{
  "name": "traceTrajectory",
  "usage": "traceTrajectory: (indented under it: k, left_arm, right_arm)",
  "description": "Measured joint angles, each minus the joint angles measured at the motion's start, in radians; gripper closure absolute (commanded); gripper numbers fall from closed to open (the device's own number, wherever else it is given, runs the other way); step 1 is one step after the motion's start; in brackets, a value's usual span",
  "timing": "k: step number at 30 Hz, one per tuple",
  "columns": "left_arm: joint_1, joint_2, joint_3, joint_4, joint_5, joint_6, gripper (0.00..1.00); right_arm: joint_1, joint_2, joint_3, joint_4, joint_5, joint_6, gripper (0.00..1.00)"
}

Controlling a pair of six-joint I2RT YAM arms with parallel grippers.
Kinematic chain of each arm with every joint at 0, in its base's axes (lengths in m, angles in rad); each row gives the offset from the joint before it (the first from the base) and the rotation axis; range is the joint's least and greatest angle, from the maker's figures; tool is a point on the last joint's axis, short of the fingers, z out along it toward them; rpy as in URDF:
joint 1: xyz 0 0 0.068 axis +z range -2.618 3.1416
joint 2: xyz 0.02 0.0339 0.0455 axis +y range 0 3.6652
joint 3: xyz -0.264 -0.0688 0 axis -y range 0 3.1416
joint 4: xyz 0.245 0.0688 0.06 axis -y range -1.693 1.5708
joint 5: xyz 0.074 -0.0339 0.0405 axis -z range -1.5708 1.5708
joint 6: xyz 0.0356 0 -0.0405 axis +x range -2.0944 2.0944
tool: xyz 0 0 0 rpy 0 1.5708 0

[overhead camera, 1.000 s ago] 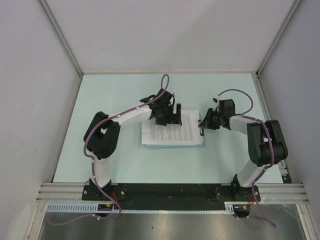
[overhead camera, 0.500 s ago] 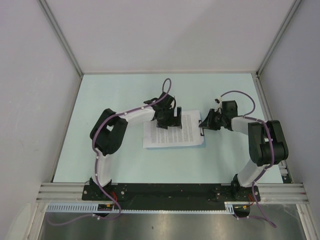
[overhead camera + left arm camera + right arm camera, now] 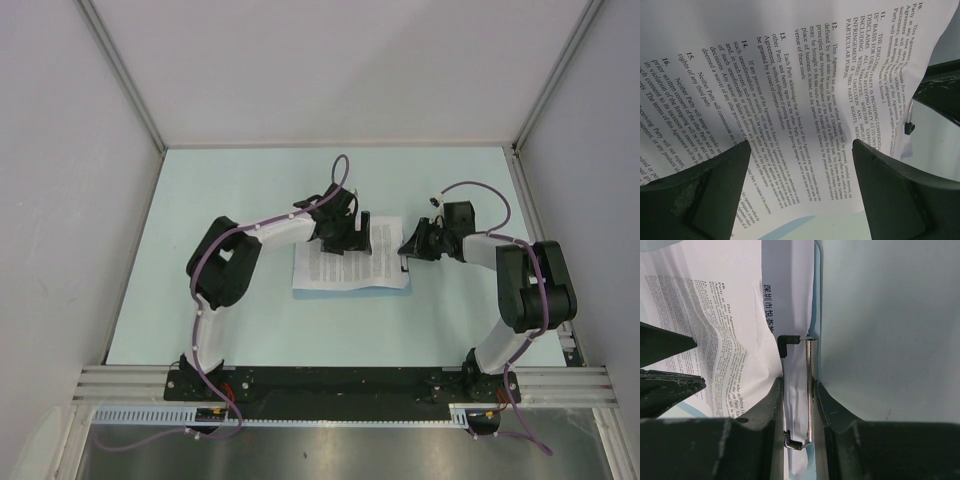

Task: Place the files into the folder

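Files (image 3: pixel 340 268): mid-desk; thin, light, limp, buckling; slide them flat.
Folder (image 3: pixel 397 270): beneath the sheets; flexible, slippery; hold at the right edge.
Left tool (image 3: pixel 350 243): jaws spread over the text.
Right tool (image 3: pixel 796 390): pinching the folder's right edge.

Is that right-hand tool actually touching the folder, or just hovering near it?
Touching. The right wrist view shows the right tool closed on the folder, both fingers pressed against its metal edge with no gap.
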Motion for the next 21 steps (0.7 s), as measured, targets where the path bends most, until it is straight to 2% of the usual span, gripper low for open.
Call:
traceTrajectory:
  k: [11, 21]
  left_arm:
    - [-0.014, -0.027, 0.003, -0.053, -0.034, 0.012, 0.0]
    - [-0.015, -0.163, 0.002, -0.113, -0.024, 0.03, 0.01]
  right_arm:
    - [-0.006, -0.007, -0.005, -0.008, 0.002, 0.0, 1.0]
    - [-0.007, -0.008, -0.005, -0.013, 0.001, -0.002, 1.0]
